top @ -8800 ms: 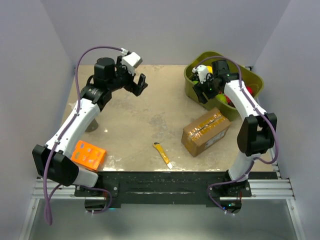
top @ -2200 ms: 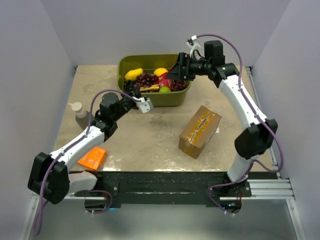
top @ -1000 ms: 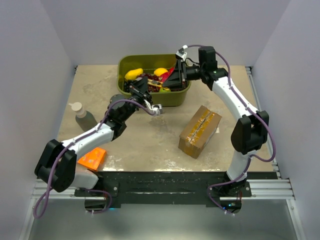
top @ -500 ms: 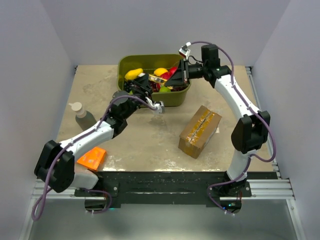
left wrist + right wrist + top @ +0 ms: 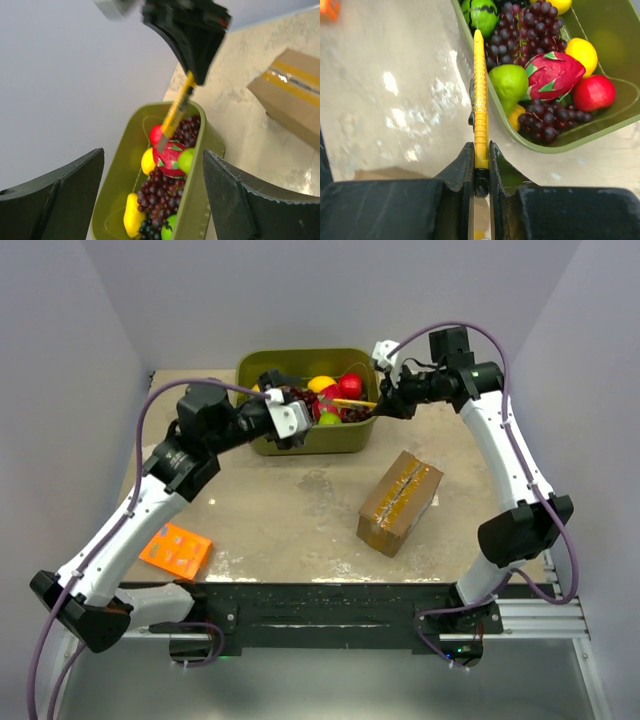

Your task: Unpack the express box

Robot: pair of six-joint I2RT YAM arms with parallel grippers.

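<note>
Express box point(image 5: 402, 500) rests taped seam up on the surface point(image 5: 280, 510), toward its right edge. Right pincer point(image 5: 480, 150) clamped on a yellow cutter point(image 5: 480, 100) over the green bin point(image 5: 300, 359) at the far edge. Left pincer point(image 5: 152, 165) hangs over the bin too, fingers wide apart.

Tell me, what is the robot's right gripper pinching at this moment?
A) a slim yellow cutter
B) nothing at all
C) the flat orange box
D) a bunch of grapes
A: in the right wrist view, the right gripper is shut on the end of the yellow cutter, which sticks out over the edge of the green bin of fruit.
</note>
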